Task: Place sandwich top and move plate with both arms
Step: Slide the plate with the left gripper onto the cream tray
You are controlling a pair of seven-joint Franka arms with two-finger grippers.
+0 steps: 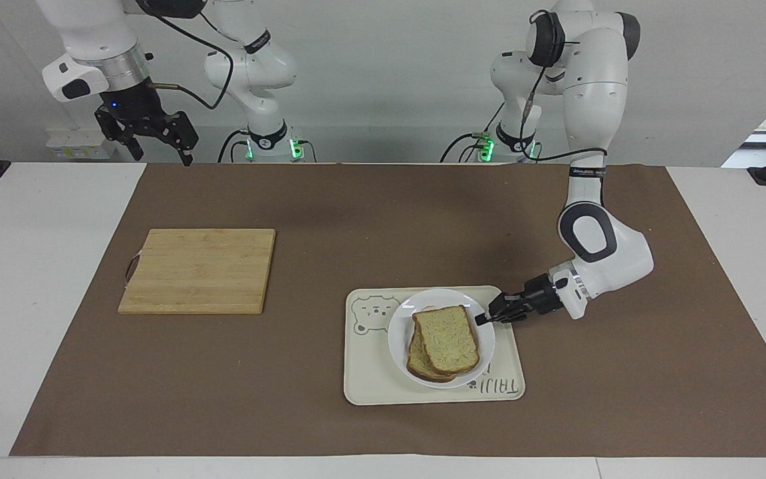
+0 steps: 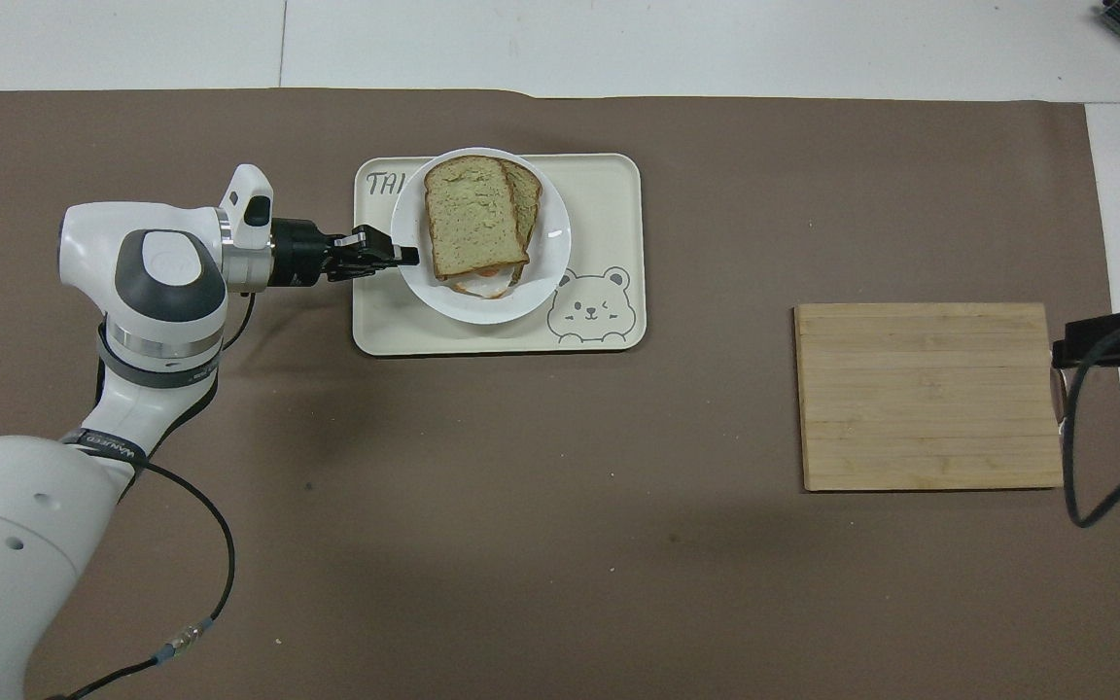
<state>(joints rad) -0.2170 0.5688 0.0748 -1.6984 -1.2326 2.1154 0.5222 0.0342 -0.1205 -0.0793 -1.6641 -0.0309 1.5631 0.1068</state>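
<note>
The white plate is over the cream bear tray, low on it; I cannot tell whether it rests there. The sandwich top lies on the plate, on a second slice whose egg white peeks out below. My left gripper reaches in sideways from the left arm's end and is shut on the plate's rim. In the overhead view the left gripper pinches the plate beside the sandwich top. My right gripper hangs open and empty, high over the table's edge at the right arm's end, and waits.
A wooden cutting board lies toward the right arm's end, also in the overhead view. The tray sits on a brown mat that covers most of the table. The right arm's cable hangs by the board's edge.
</note>
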